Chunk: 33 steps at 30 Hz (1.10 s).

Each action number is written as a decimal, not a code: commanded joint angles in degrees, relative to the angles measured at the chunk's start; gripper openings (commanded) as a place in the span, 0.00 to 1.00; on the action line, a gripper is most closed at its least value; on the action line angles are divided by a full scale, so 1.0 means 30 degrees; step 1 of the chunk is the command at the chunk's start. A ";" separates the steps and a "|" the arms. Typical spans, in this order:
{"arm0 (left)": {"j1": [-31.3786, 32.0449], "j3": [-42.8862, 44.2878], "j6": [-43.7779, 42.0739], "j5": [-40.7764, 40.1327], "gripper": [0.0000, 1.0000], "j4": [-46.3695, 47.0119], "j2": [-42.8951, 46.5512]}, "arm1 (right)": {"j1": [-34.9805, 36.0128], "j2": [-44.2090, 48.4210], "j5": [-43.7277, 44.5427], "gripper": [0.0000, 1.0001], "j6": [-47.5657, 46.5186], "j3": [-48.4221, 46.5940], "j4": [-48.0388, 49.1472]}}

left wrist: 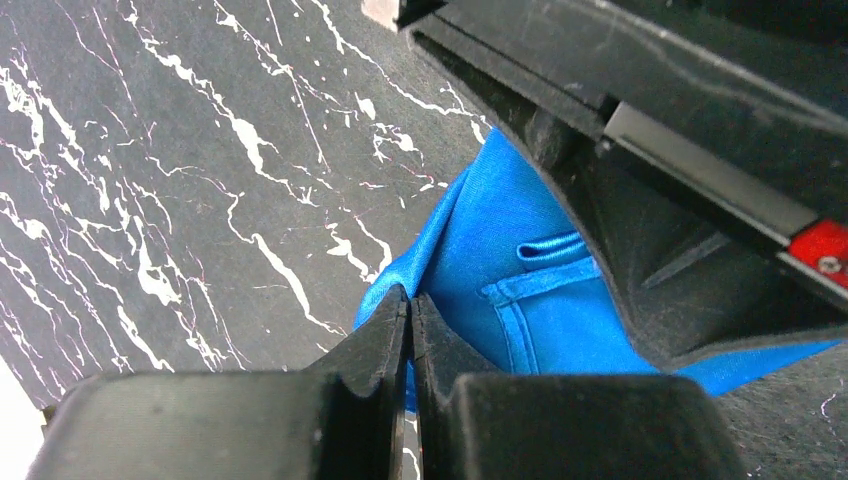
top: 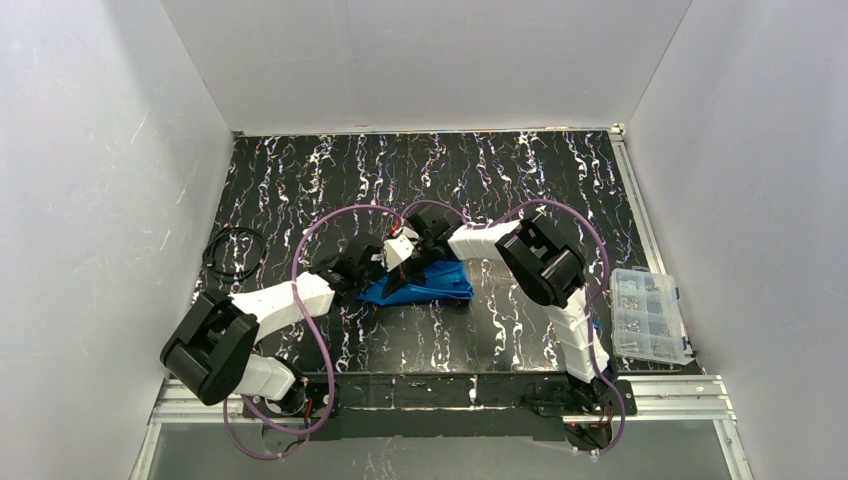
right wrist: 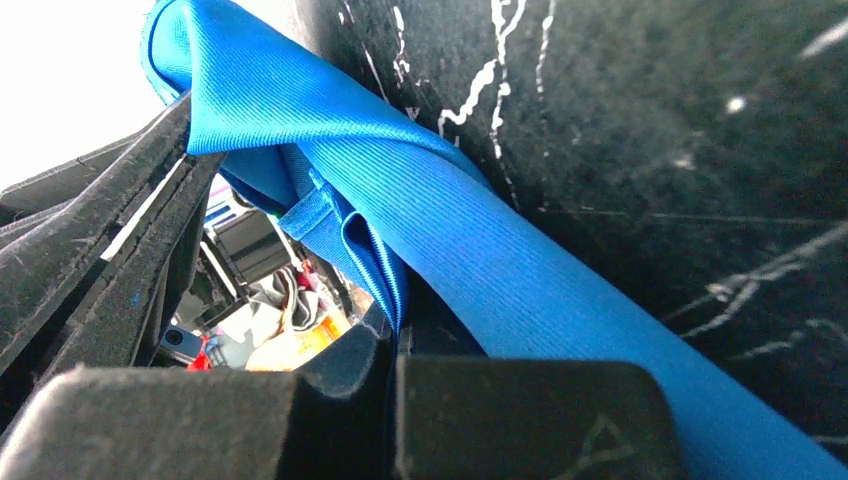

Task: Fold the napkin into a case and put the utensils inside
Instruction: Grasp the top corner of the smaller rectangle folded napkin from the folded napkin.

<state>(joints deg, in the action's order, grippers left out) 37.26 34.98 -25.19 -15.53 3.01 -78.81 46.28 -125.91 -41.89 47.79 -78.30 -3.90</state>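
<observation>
The napkin (top: 437, 284) lies bunched in a partly folded wedge near the middle of the black marbled table (top: 300, 180). At its 10 o'clock edge the left gripper (left wrist: 410, 302) has its fingers pressed together on a corner of the cloth, and at about 12 o'clock the right gripper (right wrist: 392, 335) pinches a hemmed fold. A clear compartment box (top: 648, 313) sits well apart at 3 o'clock, and a coiled black cable (top: 235, 252) at 9 o'clock.

The bright blue plain cloth napkin (top: 430, 285) has no pattern, only a thin stitched hem. The black desk (top: 300, 180) is veined with white marble-like streaks and faint pink. The thin cables (top: 331, 375) are purple.
</observation>
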 commanded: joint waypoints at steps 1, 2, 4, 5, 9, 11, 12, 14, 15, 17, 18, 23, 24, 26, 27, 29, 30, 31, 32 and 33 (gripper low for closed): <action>0.0113 -0.0043 0.0288 0.0342 0.00 0.0060 0.0734 | 0.0332 -0.0140 -0.0732 0.01 0.0713 -0.0214 0.0958; 0.0120 -0.0072 0.0282 0.0328 0.00 0.0054 0.0738 | 0.0319 -0.0121 -0.0959 0.01 0.1095 -0.0084 0.1884; 0.0120 -0.0230 0.0209 0.0342 0.00 0.0053 0.0770 | 0.0327 -0.0195 -0.1341 0.01 0.1276 -0.0339 0.2306; 0.0121 -0.0304 0.0195 0.0342 0.00 0.0053 0.0797 | 0.0330 -0.0234 -0.1452 0.01 0.1309 -0.0488 0.2367; 0.0106 -0.0462 0.0218 0.0429 0.00 0.0053 0.0816 | 0.0318 -0.0407 -0.1708 0.01 0.1667 -0.0723 0.2916; 0.0149 -0.0468 0.0230 0.0456 0.00 0.0009 0.0857 | 0.0298 -0.0654 -0.1709 0.01 0.1620 -0.0888 0.2768; 0.0150 -0.0491 0.0184 0.0467 0.00 -0.0004 0.0841 | 0.0301 -0.0767 -0.1747 0.01 0.1619 -0.0923 0.2740; 0.0150 -0.0551 0.0087 0.0445 0.00 -0.0006 0.0839 | 0.0264 -0.0922 -0.1768 0.01 0.1501 -0.1072 0.2514; 0.0150 -0.0586 0.0030 0.0410 0.00 -0.0006 0.0839 | 0.0241 -0.0999 -0.1766 0.01 0.1403 -0.1165 0.2258; 0.0165 -0.0643 0.0009 0.0499 0.00 0.0009 0.0898 | 0.0157 -0.1238 -0.1829 0.01 0.1378 -0.1238 0.2030; 0.0177 -0.0645 0.0031 0.0541 0.00 0.0029 0.0872 | 0.0158 -0.1386 -0.1916 0.01 0.1332 -0.1387 0.1893; 0.0206 -0.0532 0.0197 0.0663 0.00 -0.0011 0.0855 | 0.0137 -0.1732 -0.1916 0.01 0.0686 -0.2634 0.0337; 0.0208 -0.0528 0.0198 0.0664 0.00 -0.0006 0.0826 | 0.0149 -0.1788 -0.1898 0.01 0.0634 -0.2851 0.0169; 0.0209 -0.0475 0.0152 0.0728 0.00 -0.0006 0.0767 | 0.0105 -0.1933 -0.1955 0.01 0.0594 -0.3116 -0.0079; 0.0209 -0.0470 0.0115 0.0797 0.00 -0.0006 0.0768 | 0.0126 -0.1986 -0.2027 0.01 0.0586 -0.3168 -0.0135; 0.0209 -0.0484 0.0015 0.0936 0.00 0.0024 0.0780 | 0.0018 -0.1958 -0.2153 0.01 0.0606 -0.3038 -0.0193; 0.0234 -0.0511 -0.0048 0.0955 0.00 0.0046 0.0820 | -0.0064 -0.1850 -0.2246 0.01 0.0635 -0.2810 -0.0142; 0.0216 -0.0567 -0.0147 0.0935 0.00 0.0067 0.0811 | -0.0144 -0.1682 -0.2290 0.01 0.0646 -0.2507 -0.0052; 0.0218 -0.0618 -0.0236 0.0889 0.00 0.0143 0.0810 | -0.0249 -0.1423 -0.2311 0.01 0.0714 -0.2121 0.0190; 0.0235 -0.0730 -0.0362 0.0898 0.00 0.0229 0.0831 | -0.0339 -0.1204 -0.2386 0.01 0.0938 -0.1696 0.0550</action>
<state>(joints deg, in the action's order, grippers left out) 37.36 34.00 -25.34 -14.09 3.05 -78.02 46.61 -131.31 -47.16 50.35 -85.34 -3.18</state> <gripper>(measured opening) 0.010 0.054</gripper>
